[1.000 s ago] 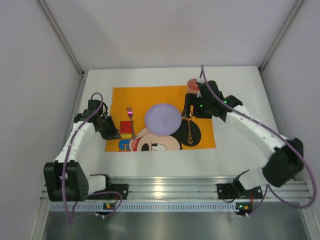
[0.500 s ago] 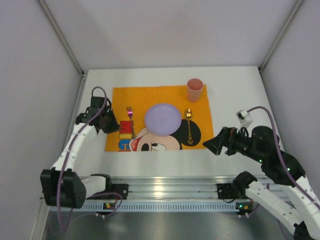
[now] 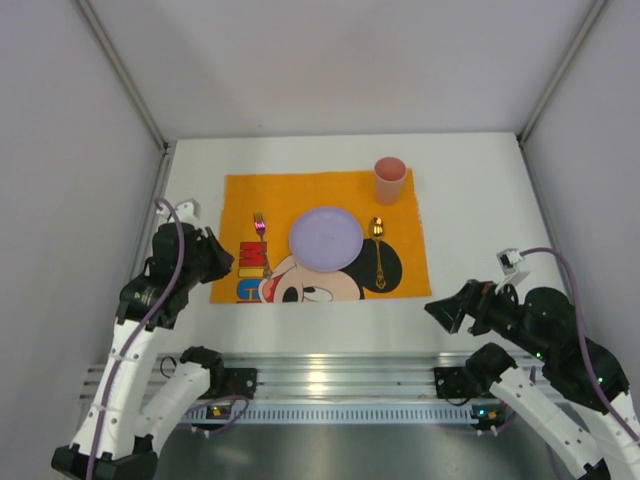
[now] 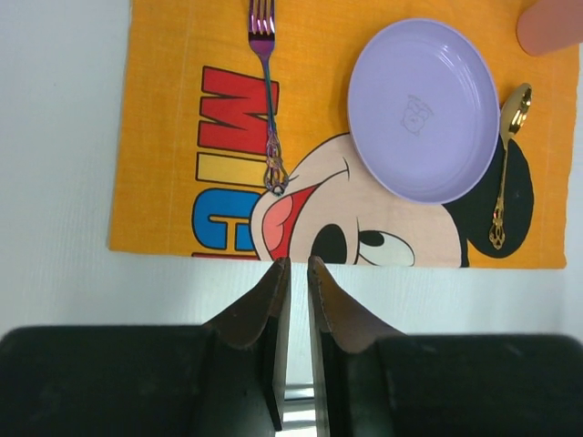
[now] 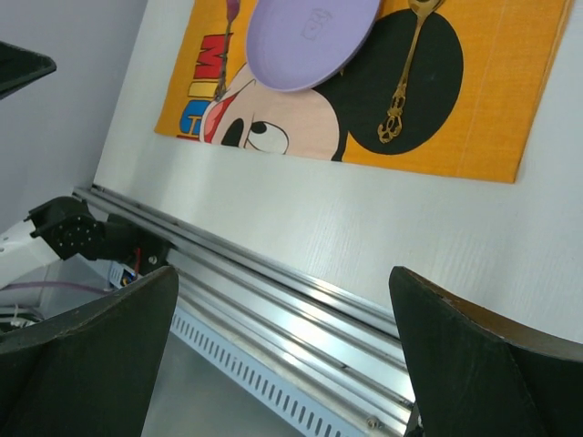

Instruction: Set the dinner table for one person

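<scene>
The white dinner table (image 3: 470, 200) carries an orange Mickey Mouse placemat (image 3: 250, 195). On the mat lie a purple plate (image 3: 325, 238) in the middle, a fork (image 3: 261, 243) to its left, a gold spoon (image 3: 378, 250) to its right and a pink cup (image 3: 389, 180) at the far right corner. My left gripper (image 3: 224, 262) hovers at the mat's near left corner. In the left wrist view the left gripper (image 4: 298, 264) is shut and empty. My right gripper (image 3: 440, 308) is near the table's front right, and in its wrist view (image 5: 282, 273) it is wide open and empty.
An aluminium rail (image 3: 330, 375) with the arm bases runs along the table's near edge and also shows in the right wrist view (image 5: 273, 291). Grey booth walls (image 3: 60, 150) close in the left, right and back sides.
My right arm has drawn back from the pink cup to the near right of the table, leaving the cup upright on the mat. My left arm has risen almost straight up.
</scene>
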`<state>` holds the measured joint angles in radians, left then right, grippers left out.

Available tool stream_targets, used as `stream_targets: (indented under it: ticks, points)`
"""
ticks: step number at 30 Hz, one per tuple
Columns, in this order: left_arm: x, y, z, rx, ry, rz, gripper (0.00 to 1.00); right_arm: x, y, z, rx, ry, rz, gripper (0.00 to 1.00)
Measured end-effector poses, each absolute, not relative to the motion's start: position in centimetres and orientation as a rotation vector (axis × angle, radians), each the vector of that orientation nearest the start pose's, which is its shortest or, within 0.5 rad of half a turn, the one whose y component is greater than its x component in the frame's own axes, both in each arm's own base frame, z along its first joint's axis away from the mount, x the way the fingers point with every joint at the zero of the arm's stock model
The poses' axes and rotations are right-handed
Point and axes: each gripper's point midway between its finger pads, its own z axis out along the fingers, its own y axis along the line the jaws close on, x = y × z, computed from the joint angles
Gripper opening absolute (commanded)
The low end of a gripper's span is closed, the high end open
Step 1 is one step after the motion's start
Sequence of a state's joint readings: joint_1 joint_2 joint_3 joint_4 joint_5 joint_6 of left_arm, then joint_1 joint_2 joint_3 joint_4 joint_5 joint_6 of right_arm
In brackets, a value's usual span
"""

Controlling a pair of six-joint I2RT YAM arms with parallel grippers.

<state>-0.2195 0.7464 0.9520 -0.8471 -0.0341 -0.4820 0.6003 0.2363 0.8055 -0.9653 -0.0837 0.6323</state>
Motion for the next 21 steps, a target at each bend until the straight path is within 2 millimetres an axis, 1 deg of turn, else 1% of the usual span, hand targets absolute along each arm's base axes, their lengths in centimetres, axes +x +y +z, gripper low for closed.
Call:
stream_targets:
  ticks: [5, 11, 16, 21]
  points:
    - [20.5, -6.4, 22.0, -0.341, 2.228, -0.379, 0.20, 10.0, 11.5, 23.2, -0.001, 2.063, 0.875, 1.00]
    - [19.0, -6.1, 21.9, -0.359, 2.242, -0.385, 0.20, 9.9, 11.5, 22.8, 0.006, 2.073, 0.881, 1.00]
    - [18.3, -6.0, 21.7, -0.370, 2.248, -0.387, 0.20, 9.7, 11.4, 22.8, 0.004, 2.069, 0.887, 1.00]
    - [18.0, -6.0, 21.5, -0.385, 2.249, -0.392, 0.20, 9.5, 11.5, 22.9, -0.003, 2.066, 0.897, 1.00]
